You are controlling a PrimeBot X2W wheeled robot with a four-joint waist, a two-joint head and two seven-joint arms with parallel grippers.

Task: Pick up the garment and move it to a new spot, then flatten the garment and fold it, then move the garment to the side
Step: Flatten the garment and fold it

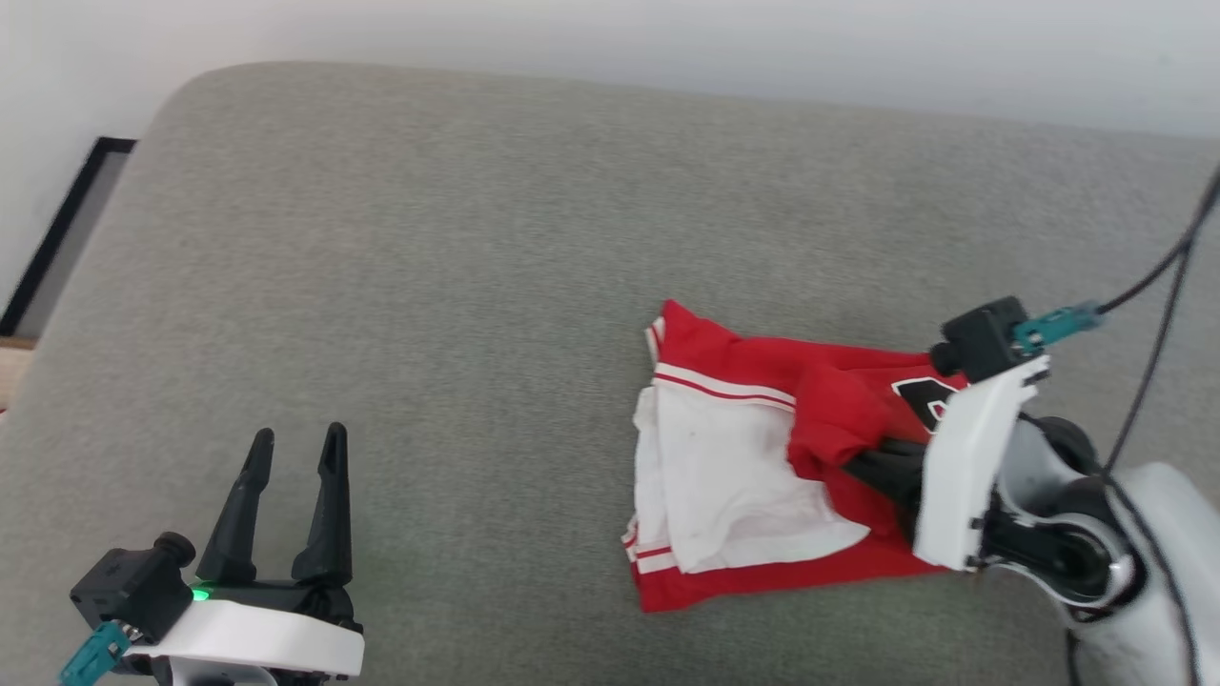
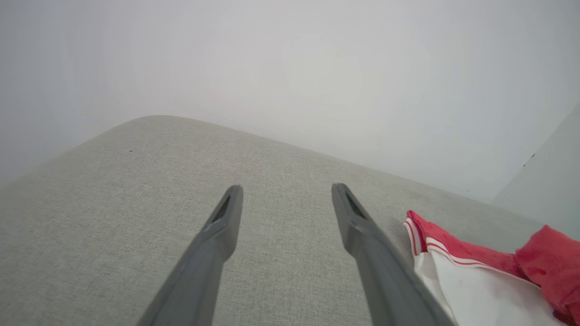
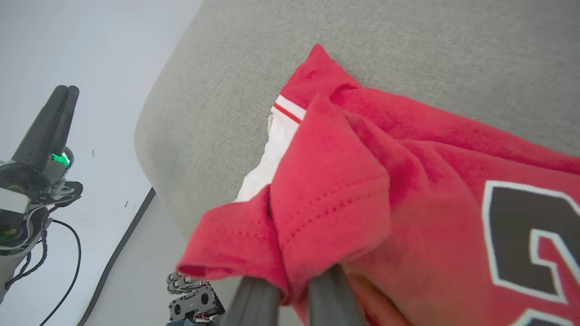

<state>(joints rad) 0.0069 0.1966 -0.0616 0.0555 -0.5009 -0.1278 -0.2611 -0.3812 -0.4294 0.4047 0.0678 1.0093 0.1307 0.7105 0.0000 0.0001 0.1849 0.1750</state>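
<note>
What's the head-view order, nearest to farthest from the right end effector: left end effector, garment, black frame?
1. Garment, pinched in the right end effector.
2. Left end effector, lower left, open.
3. Black frame, far upper-left edge.

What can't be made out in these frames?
- Fingertips of the right pincer: right wrist view, buried in a bunched fold of the garment; how many layers it pinches is hidden.
- The black lettering: right wrist view, cut off by the right and bottom edges; head view, mostly covered by the right wrist housing.
- The garment's far end: left wrist view, cut off by the right and bottom edges.
</note>
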